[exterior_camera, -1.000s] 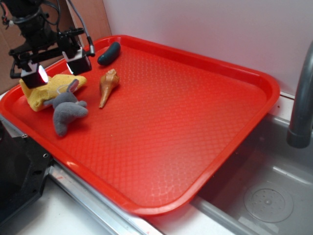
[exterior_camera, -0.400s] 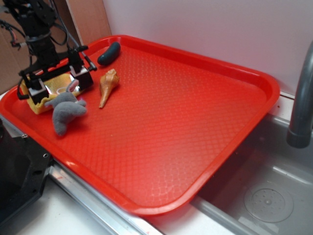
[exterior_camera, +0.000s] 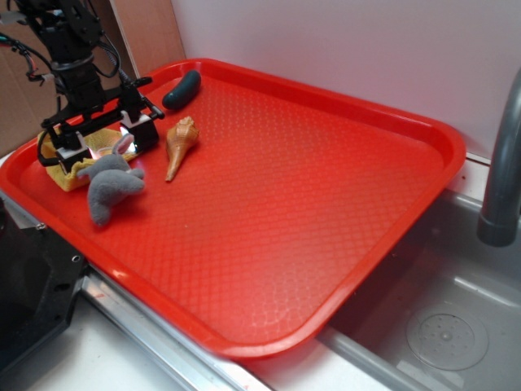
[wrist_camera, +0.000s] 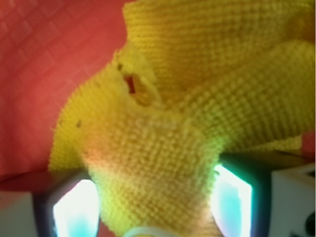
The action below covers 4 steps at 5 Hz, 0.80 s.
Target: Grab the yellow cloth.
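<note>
A: Exterior view first, operator: your pincer [exterior_camera: 104, 142] is down at the far left corner of the red tray [exterior_camera: 342, 244], right on top of the yellow cloth [exterior_camera: 63, 169]. Only a strip of the cloth shows there, along the tray's left rim, under and beside the black arm.

B: And what do you see between the fingers?

A: Look at your wrist view. The yellow cloth [wrist_camera: 197, 98] fills most of it, bunched into ribbed folds, and one fold hangs down between the two glowing finger pads [wrist_camera: 74, 212]. The pads stand on either side of that fold with cloth filling the gap. You cannot tell from either view whether they are pressing it or only straddling it, so the grip itself stays unclear.

B: What lies close to your pincer?

A: The grey plush bunny [exterior_camera: 110, 189] lies on the tray just in front of it, its head touching or overlapping the cloth's near edge. The tan seashell [exterior_camera: 178, 142] lies just to the right of the pincer, pointed end towards the camera. A dark green, pickle-shaped object [exterior_camera: 181, 89] sits beyond it near the tray's back rim.

B: Anything else in your frame?

A: The tray rests partly over a metal sink [exterior_camera: 440, 326], and a grey faucet [exterior_camera: 501, 171] stands at the right edge.
</note>
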Tool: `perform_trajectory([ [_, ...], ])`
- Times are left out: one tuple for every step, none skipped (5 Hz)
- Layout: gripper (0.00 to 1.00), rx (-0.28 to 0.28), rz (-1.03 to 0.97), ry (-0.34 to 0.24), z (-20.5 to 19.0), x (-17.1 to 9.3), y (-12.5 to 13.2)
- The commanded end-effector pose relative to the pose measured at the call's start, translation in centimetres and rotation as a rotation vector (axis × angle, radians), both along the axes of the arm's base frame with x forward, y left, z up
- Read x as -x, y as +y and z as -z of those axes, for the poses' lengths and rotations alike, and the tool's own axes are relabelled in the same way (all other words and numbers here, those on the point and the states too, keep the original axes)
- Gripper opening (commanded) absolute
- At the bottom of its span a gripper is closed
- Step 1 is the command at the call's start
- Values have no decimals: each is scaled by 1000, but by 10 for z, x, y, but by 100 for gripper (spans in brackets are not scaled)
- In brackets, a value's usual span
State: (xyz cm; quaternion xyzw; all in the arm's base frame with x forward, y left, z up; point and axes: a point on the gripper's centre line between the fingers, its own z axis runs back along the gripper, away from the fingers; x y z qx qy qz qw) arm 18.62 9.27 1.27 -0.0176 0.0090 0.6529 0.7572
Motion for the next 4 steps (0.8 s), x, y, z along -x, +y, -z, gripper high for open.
perform_trajectory([
  [0, -381, 538, 181, -10, 20, 79],
  [0, -379, 639, 214, -13, 14, 80],
  [0, -376, 751, 241, -17, 8, 77],
  [0, -385, 915, 242, -31, -2, 64],
])
